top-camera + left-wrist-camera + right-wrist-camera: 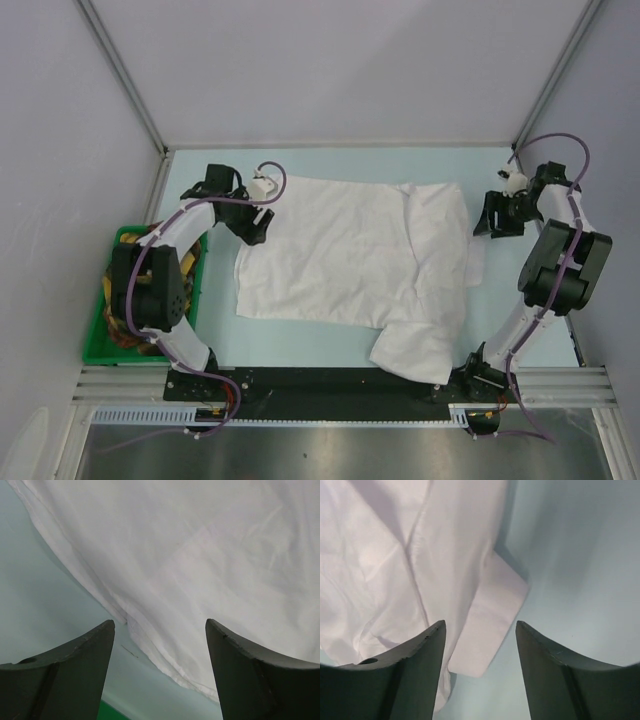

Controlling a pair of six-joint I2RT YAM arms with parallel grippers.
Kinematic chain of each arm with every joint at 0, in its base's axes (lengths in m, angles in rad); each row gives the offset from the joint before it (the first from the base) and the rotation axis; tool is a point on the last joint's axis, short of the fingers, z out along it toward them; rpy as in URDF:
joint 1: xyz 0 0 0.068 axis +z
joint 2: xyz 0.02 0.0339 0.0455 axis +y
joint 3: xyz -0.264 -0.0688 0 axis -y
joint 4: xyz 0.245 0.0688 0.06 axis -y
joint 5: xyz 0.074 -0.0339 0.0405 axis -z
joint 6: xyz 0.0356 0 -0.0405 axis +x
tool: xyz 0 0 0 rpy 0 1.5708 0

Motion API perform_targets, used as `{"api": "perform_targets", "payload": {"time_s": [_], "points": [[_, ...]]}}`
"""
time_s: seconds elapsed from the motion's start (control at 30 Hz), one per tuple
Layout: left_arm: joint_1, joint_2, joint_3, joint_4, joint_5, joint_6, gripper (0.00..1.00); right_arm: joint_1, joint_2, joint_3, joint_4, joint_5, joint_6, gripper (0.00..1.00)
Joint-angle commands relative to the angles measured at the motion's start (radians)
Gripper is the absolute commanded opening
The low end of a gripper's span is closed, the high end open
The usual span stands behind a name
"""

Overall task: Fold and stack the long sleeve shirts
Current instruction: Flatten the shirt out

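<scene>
"So, which step is in hand?"

"Folding, I'd say, and early in it. The thin, wrinkled white cloth long sleeve shirt [350, 250] lies spread in the middle of the pale blue-green desk [310, 345], between the two arms. Its right side is doubled over onto the body, with a loose flap reaching toward the near edge. The left side lies flat."

"And the pincers?"

"Both empty. The left pincer [258, 228] hangs over the shirt's far left corner. Its jaws are wide apart, and the hem shows between them in the wrist view. The right pincer [480, 625] stands open too, with nothing pinched. It is over the shirt's right edge, where a sleeve's white cuff [495, 605] pokes out onto the desk."

"How are the arms set?"

"Each reaches out from its base and bends inward at the far end, wrist turned toward the cloth. The left is at the far left corner, the right just off the far right edge."

"Next move?"

"My guess is that each pincer drops to pinch an edge and then carries it across. The cloth is thin, so it calls for a low, shallow bite. The stray cuff wants tucking in first. No folded stack shows yet. The green plastic basket [100, 345] at the left holds something colourful I can't identify."
</scene>
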Motion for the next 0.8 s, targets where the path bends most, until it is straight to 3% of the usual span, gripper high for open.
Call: {"api": "perform_targets", "payload": {"time_s": [0.0,0.07,0.2,0.3,0.37,0.7,0.77], "points": [[0.007,0.023,0.071,0.007,0.049,0.025,0.79,0.084,-0.157,-0.033,-0.039,0.064,-0.059,0.59],[0.007,0.067,0.121,-0.017,0.063,0.030,0.79,0.161,-0.162,-0.055,-0.053,0.081,-0.059,0.53],[0.007,0.107,0.217,-0.034,0.088,0.036,0.80,0.261,-0.156,-0.112,-0.032,0.115,-0.039,0.52],[0.005,0.136,0.231,-0.031,0.100,0.050,0.80,0.302,-0.127,-0.152,-0.029,0.118,-0.019,0.53],[-0.004,0.167,0.238,-0.033,0.080,0.054,0.81,0.325,-0.122,-0.181,-0.020,0.145,-0.002,0.59],[-0.002,0.213,0.211,-0.030,0.057,0.060,0.81,0.349,-0.063,-0.188,0.002,0.150,0.030,0.62],[-0.002,0.218,0.214,-0.031,0.066,0.057,0.81,0.349,-0.064,-0.178,-0.026,0.117,0.012,0.54]]}}
